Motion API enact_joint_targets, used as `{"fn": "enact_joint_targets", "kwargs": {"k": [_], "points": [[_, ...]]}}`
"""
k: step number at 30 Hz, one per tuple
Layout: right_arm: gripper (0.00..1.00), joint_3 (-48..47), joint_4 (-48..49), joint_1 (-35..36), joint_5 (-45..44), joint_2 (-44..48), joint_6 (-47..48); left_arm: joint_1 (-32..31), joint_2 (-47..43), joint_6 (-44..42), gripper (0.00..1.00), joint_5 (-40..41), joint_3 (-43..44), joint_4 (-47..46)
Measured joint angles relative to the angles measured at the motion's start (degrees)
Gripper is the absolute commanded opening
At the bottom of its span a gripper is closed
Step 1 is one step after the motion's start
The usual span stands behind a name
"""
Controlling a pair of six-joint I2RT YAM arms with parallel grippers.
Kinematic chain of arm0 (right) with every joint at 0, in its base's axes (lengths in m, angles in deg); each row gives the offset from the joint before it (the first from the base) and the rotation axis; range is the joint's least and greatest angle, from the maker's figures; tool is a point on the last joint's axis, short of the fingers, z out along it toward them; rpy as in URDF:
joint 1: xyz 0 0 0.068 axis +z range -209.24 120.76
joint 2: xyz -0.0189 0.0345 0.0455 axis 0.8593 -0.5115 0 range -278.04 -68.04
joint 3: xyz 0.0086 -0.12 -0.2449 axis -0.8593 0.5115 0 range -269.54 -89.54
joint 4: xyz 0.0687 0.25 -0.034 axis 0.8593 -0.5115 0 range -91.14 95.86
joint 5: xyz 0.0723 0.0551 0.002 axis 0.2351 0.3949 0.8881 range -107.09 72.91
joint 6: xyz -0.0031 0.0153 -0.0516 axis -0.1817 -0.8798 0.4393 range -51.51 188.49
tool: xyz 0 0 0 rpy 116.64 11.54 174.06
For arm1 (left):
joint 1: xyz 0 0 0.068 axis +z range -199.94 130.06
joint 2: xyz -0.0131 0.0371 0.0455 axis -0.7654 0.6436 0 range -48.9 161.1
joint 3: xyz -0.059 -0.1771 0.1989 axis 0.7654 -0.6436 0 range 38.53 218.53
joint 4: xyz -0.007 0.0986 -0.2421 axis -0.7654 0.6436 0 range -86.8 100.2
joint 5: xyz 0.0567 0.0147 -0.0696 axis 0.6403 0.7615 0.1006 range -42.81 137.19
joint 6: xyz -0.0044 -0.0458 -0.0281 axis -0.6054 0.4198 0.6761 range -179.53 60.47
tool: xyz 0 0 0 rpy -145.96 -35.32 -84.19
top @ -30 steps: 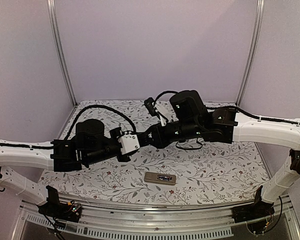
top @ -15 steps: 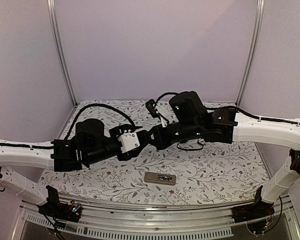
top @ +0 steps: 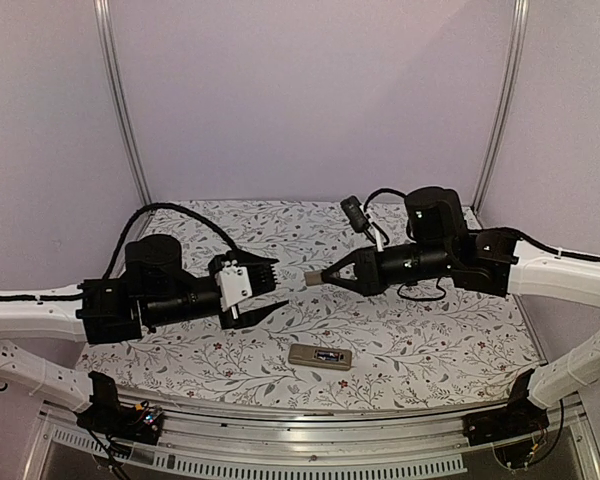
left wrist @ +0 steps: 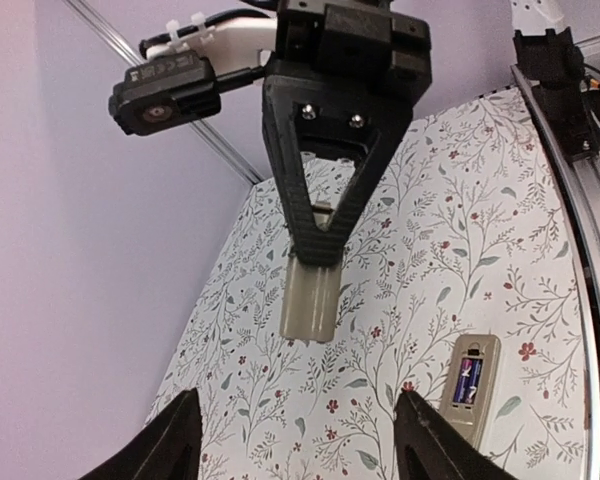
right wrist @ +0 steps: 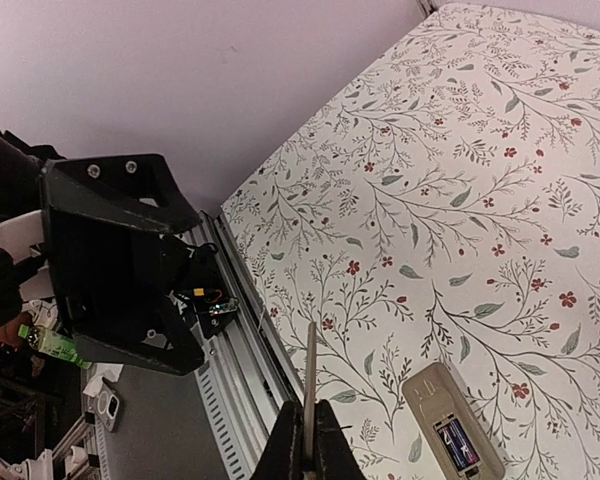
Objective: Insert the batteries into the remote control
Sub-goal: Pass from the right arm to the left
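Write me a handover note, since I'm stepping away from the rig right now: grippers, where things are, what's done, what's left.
Left gripper: open, empty, above the table.
Right gripper: shut on the cover piece, held in the air facing the left gripper.
Remote control: flat on the table near the front edge, back up, recess uncovered.
Batteries: a dark cell shows in the recess; cannot confirm both.
Done: loading looks complete.
Left: probably fitting the cover.

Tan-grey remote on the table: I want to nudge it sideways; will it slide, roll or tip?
The slim tan-grey remote control lies flat, back up, so it would probably slide, not roll or tip. Its dark batteries sit exposed; a sharp shove might jolt them loose. It looks light and stiff.
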Motion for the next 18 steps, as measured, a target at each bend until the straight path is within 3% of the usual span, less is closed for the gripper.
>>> {"fn": "enact_joint_targets", "kwargs": {"k": [6,18], "points": [[0.03,4.24,7.13,-0.92,5.79,4.24,-1.81,0.9,0.72,5.11,0.58,-1.62,0.57,0.76],[0.03,6.75,12.76,-0.92,10.69,8.17,0.87,5.42,3.15,32.09,0.45,-27.12,4.02,-1.44]]}}
